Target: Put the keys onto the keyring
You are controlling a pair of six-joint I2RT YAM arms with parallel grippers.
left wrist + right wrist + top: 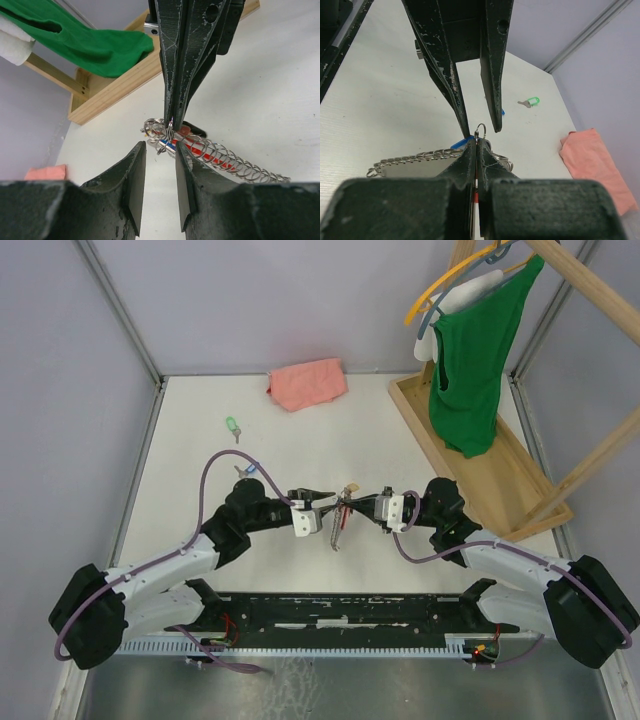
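The left gripper (159, 155) and the right gripper (476, 145) are matt black plastic, scuffed with pale scratches. The keyring (225, 160) at lower centre is bright, glossy silver wire. The key (530, 102) at upper right has a shiny green plastic head. The table (380, 115) is matt white and finely ribbed. The towel (307, 383) is soft pink cloth; the rack (480, 480) is bare pale wood.

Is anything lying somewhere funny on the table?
Yes. A green key lies near a blue one at the back left of the table, well away from the keyring that the right gripper pinches in the middle. A pink cloth sits crumpled at the back. Nothing looks spilled or broken.
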